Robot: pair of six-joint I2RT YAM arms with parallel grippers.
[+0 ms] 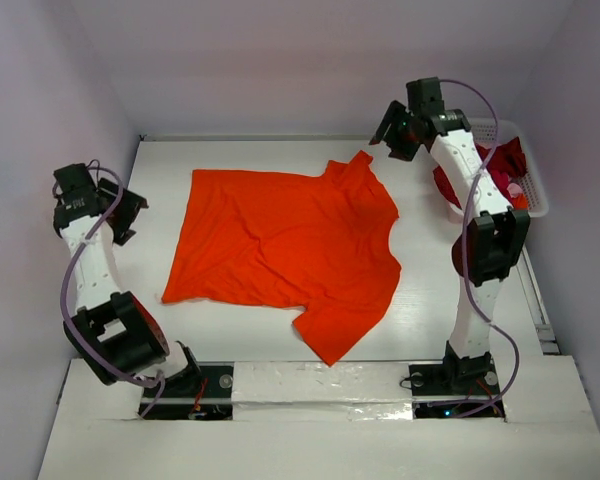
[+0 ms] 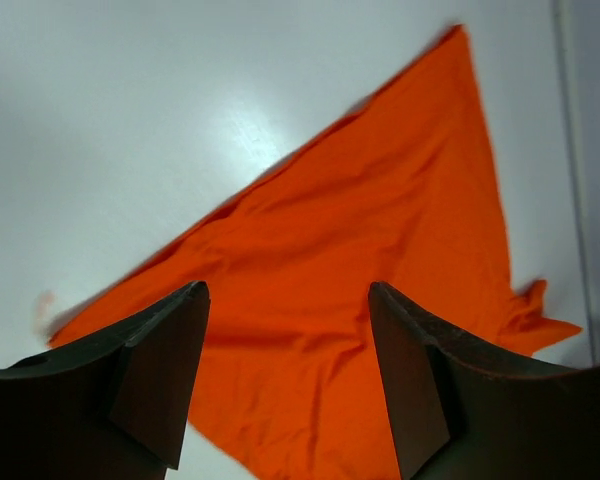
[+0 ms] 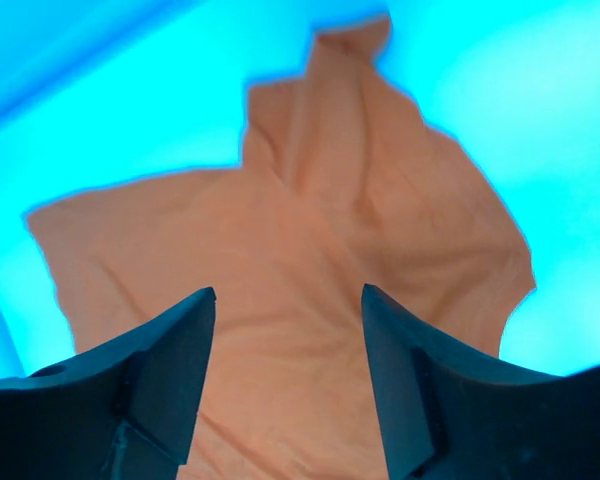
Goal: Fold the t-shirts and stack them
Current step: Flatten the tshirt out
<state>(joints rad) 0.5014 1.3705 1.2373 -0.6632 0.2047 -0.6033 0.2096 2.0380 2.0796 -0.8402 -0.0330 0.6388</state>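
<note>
Right, the orange t-shirt (image 1: 280, 250) lies spread out in the middle of the bench (image 1: 160, 160), hem (image 1: 183, 232) to the left, 1 sleeve (image 1: 355, 170) pointing to the far side and the other sleeve (image 1: 330, 335) toward the arm bases. There are a few soft wrinkles across the body, nothing folded over yet. The dark red t-shirts (image 1: 505, 160) sit bunched in the white basket (image 1: 536, 195) at the far right, well apart from the action. The left jaws hang beside the hem edge, parted wide with nothing between them, and the left wrist view shows only orange cloth and bare bench below the gap. The right jaws hover near the far sleeve, equally parted and equally empty. This is light, limp cloth, I'd say: it will drape and sag from any pinch, slide easily over the smooth bench, and crumple if dragged from 1 point alone. It isn't fragile, so a firm nip is fine. The sensible holds look like the 2 hem corners, or a hem corner and the matching shoulder, 1 for each arm, pinching a single edge low against the bench and lifting together so that the fold lands straight rather than twisted.
</note>
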